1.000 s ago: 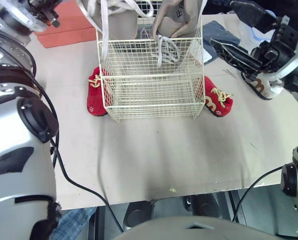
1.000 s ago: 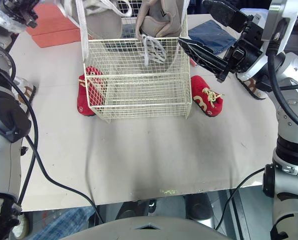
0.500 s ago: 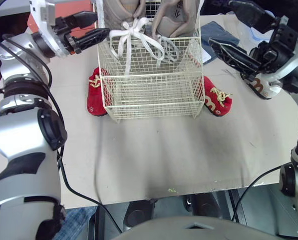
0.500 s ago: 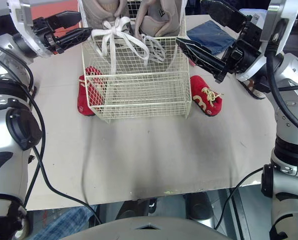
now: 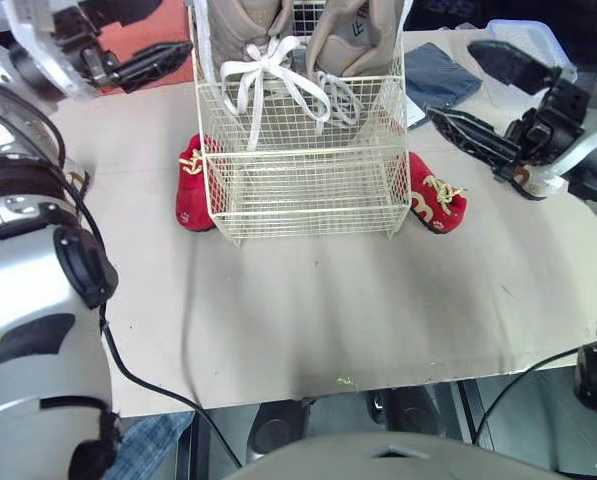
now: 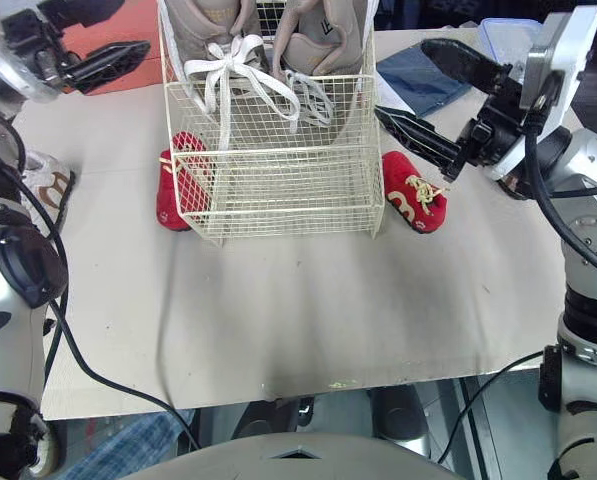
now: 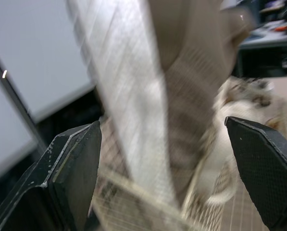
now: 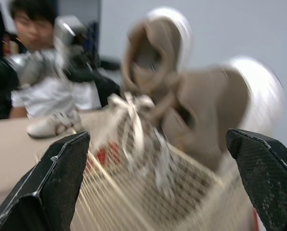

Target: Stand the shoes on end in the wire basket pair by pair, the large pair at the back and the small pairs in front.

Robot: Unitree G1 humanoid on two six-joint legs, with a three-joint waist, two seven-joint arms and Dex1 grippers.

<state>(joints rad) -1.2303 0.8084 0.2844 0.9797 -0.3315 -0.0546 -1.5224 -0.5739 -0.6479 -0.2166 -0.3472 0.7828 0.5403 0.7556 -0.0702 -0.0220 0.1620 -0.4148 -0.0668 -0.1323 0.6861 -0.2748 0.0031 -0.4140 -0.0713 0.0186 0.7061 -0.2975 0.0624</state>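
Note:
The wire basket [image 5: 303,190] stands mid-table. Two large beige shoes [image 5: 246,35] [image 5: 356,35] stand on end side by side at its back, white laces hanging over the wire. One small red shoe [image 5: 190,185] lies against the basket's left side and another [image 5: 436,198] against its right. A small white and brown shoe [image 6: 46,185] lies at the table's left edge, and one [image 5: 530,180] sits behind my right gripper. My left gripper [image 5: 168,28] is open, left of the basket's top. My right gripper [image 5: 450,80] is open, right of the basket, above the red shoe.
An orange box [image 6: 118,30] lies at the back left. A folded blue cloth [image 5: 438,75] and a clear plastic tub [image 5: 523,35] sit at the back right. A person [image 8: 37,33] sits beyond the table. The front half of the table is bare.
My left gripper opened and let go of the left large shoe, which now stands in the basket, and moved slightly lower. My right gripper shifted slightly right.

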